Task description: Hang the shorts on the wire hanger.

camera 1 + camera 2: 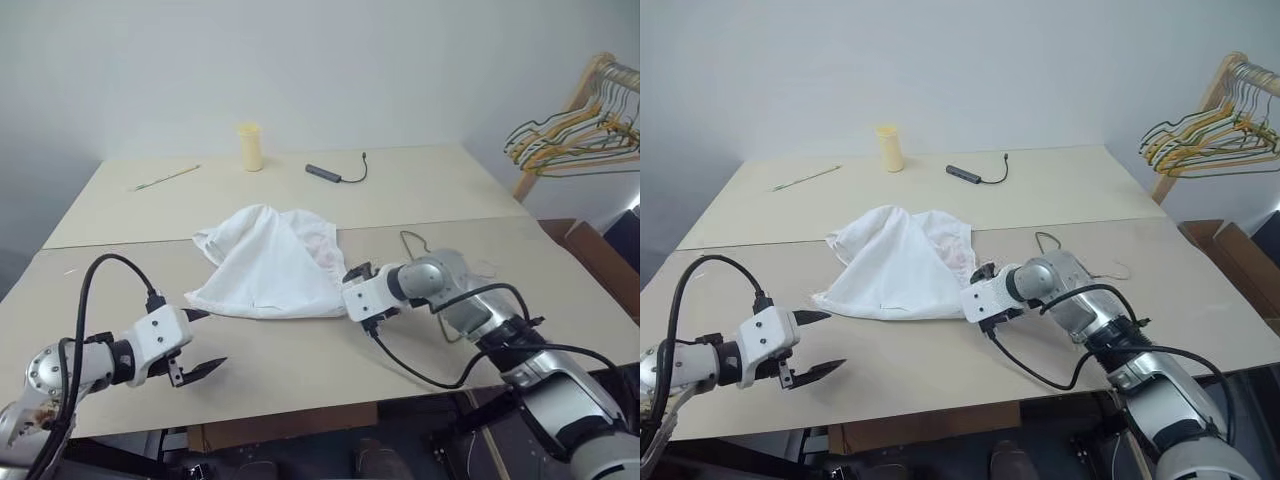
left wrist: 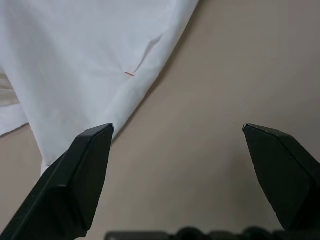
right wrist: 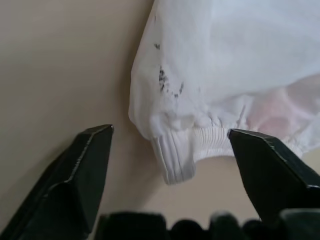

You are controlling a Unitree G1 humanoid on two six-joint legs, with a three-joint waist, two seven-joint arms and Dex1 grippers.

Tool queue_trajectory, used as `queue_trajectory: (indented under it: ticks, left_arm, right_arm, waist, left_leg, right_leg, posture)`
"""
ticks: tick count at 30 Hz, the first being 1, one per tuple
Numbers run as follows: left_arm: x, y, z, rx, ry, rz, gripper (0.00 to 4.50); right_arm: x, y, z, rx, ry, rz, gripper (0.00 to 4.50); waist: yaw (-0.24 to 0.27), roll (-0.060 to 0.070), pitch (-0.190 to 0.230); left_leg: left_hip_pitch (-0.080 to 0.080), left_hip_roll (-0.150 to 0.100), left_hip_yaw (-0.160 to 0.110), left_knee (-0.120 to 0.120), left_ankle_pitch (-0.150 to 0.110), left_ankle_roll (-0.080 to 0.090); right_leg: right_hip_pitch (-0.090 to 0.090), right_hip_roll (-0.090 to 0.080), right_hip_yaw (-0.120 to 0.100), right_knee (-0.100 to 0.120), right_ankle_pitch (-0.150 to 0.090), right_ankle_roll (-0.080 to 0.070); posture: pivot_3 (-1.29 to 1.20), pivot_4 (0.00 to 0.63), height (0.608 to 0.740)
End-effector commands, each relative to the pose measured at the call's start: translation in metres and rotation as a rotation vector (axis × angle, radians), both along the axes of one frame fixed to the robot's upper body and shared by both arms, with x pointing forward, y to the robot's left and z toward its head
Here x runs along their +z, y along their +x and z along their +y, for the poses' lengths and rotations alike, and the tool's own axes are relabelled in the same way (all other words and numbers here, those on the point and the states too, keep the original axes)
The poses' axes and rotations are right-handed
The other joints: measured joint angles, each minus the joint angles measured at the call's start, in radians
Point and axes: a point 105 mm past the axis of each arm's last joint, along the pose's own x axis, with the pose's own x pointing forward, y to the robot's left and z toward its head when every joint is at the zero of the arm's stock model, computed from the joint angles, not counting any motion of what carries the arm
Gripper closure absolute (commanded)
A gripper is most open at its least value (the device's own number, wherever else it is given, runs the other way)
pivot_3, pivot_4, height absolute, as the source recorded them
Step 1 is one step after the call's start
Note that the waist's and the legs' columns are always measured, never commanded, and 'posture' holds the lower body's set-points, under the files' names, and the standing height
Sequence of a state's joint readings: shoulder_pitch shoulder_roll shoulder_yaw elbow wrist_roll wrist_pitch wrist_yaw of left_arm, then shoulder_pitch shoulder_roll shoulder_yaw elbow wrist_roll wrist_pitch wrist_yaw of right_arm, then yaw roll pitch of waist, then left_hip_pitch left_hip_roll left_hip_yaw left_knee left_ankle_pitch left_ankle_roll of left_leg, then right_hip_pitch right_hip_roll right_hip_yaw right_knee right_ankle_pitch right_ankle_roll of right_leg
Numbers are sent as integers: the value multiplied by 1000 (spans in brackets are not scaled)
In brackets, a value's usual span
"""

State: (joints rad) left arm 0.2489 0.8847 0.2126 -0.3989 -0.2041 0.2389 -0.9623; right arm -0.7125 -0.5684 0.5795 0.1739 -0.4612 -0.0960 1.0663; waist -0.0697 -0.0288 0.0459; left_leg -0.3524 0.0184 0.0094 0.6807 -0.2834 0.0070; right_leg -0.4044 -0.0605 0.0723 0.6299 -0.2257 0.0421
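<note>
White shorts (image 1: 265,265) lie crumpled (ribbed waistband, pinkish patch).

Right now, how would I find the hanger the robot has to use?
Look at the big beige table, then at the white shorts heaped in its middle. Just right of them, behind the robot's right arm, a thin dark wire hanger lies flat on the table, alone, unlike the colourful bunch of hangers on the wooden rack.
</note>
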Motion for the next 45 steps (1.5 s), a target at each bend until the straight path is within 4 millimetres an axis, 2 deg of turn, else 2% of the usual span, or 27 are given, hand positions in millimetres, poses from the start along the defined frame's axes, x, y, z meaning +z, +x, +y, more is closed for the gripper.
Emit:
queue_trajectory:
  ticks: [1,5,9,14,23,27,31,36,39,44,45]
  left_arm:
    - [11,1,-2,-8,10,-52,0]
    - [8,5,3,3,40,-60,0]
    - [6,18,9,15,89,-100,0]
    - [-1,44,20,68,119,-135,0]
    - [-29,87,38,197,93,-87,0]
    - [-36,101,34,207,42,-71,0]
    - [-44,102,23,138,11,-21,0]
    - [-54,91,23,73,39,60,1542]
    - [-55,89,27,89,59,69,2621]
    - [-51,85,31,103,66,68,4324]
    - [-49,84,32,103,71,65,4482]
  right_arm:
    - [11,5,3,24,-3,-52,1618]
    - [9,11,0,-6,-2,-78,3071]
    - [8,11,-2,-12,-4,-88,4472]
    - [11,2,-3,18,43,-101,4493]
    - [7,-7,-13,-7,60,-109,4493]
    - [8,-8,-12,-20,77,-107,4493]
    - [9,-9,-13,-24,81,-106,4493]
    - [10,-9,-16,-42,82,-105,4500]
    - [10,-8,-17,-51,83,-106,4500]
    - [11,-8,-16,-63,92,-104,4500]
    - [11,-8,-16,-65,94,-105,4500]
  waist:
    - [4,0,0]
    - [4,0,0]
    - [4,0,0]
    - [2,0,0]
    - [-5,0,0]
    - [-12,0,-1]
    - [-19,0,-1]
    - [-32,2,-4]
    - [-39,3,-4]
    - [-53,3,-5]
    - [-56,3,-5]
  left_leg:
    - [0,0,0,0,0,0]
    - [0,0,0,0,0,0]
    - [0,0,0,0,0,0]
    - [0,-1,-1,0,0,0]
    - [0,-1,-1,0,0,0]
    - [0,-1,-1,0,0,0]
    - [0,-2,-2,1,0,0]
    - [0,-2,-2,1,0,0]
    - [0,-2,-2,1,0,0]
    - [0,-2,-3,1,0,0]
    - [0,-2,-4,1,0,0]
  right_leg:
    - [0,0,0,0,0,0]
    - [0,0,0,0,0,0]
    - [0,0,0,0,0,0]
    - [1,0,-1,0,0,0]
    - [0,0,-1,1,0,0]
    - [0,0,-1,1,0,0]
    - [1,0,-1,1,1,0]
    - [1,-1,-1,1,0,0]
    - [1,-1,-1,1,0,0]
    - [2,-1,-1,2,0,0]
    - [1,-1,-1,2,0,0]
  posture:
    - [1,0,740]
    - [0,0,740]
    - [-16,0,740]
    - [-34,0,740]
    - [-88,0,740]
    - [-96,0,740]
    - [-112,0,740]
    - [-128,0,740]
    - [-128,0,740]
    - [-127,0,740]
    - [-125,0,740]
